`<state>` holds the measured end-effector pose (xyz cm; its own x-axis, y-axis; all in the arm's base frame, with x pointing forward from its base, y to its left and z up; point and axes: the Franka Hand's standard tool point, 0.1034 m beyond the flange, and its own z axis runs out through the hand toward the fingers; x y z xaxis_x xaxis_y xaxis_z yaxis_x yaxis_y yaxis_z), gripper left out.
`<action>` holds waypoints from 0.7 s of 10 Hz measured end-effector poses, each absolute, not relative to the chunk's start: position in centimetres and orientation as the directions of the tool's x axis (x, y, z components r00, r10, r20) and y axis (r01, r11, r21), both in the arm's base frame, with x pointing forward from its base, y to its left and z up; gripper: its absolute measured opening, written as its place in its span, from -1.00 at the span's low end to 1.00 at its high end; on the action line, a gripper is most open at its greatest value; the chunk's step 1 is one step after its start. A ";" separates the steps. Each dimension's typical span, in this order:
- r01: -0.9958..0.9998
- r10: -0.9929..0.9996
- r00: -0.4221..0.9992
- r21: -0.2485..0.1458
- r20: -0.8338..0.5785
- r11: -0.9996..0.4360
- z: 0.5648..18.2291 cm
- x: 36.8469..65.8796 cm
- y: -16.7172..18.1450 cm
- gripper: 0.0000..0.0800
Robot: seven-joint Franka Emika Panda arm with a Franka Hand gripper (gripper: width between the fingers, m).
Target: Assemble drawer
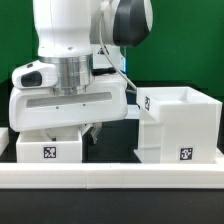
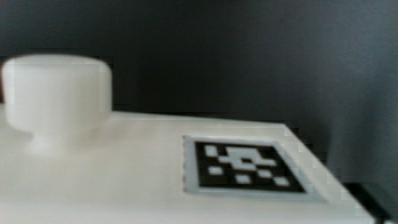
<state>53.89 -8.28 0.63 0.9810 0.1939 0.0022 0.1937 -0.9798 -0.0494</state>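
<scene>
Gripper (image 1: 88,130) is low over the smooth white boxy tray (image 1: 50,146) with a stubby round knob (image 2: 54,95). It's not gripping anything yet.

lab bench: green backdrop (image 1: 190,35), black table (image 1: 120,148), tag-marked white drawer parts (image 1: 185,125)

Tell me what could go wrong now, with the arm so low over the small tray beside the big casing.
1. The gripper hangs right at the small tray with its fingers still open, so there is no grip yet; the tray may slip or tilt.
2. The casing stands close on the exterior view's right; a sideways push could knock it.
3. The wrist view shows the knob very near; the fingers might strike it.
</scene>
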 end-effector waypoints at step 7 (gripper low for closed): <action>0.195 0.195 0.981 -0.049 0.004 -0.980 0.7 54.0 -8.2 -0.90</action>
<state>54.00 -8.15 0.70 0.9807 0.1954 0.0041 0.1953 -0.9795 -0.0489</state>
